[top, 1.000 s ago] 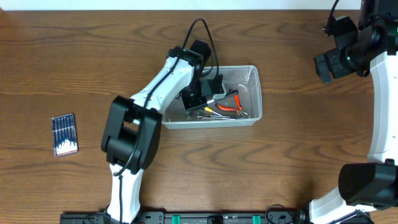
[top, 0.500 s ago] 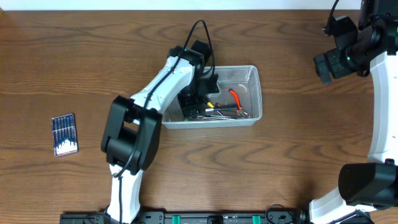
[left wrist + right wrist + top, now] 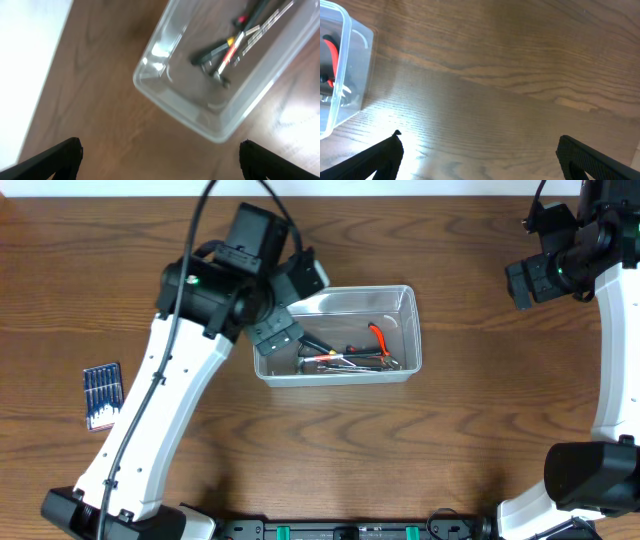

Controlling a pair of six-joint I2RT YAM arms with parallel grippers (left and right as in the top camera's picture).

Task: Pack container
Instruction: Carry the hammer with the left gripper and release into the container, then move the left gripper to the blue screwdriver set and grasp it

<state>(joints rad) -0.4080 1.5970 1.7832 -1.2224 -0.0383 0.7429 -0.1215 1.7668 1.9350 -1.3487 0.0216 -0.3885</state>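
The clear container [image 3: 416, 330] is seen near the middle of the tabletop [image 3: 480, 440], and red-handled pliers [image 3: 377, 340] and several slim hand tools [image 3: 335, 360] are already laid inside it. A blue case of precision screwdrivers [image 3: 103, 395] is left well apart on the tabletop, so the packing is judged mostly done but unfinished. The left fingers [image 3: 52, 161] are spread wide above one end of the container, and nothing is held. The right fingers [image 3: 370, 160] are likewise spread wide and empty, well away over bare wood.
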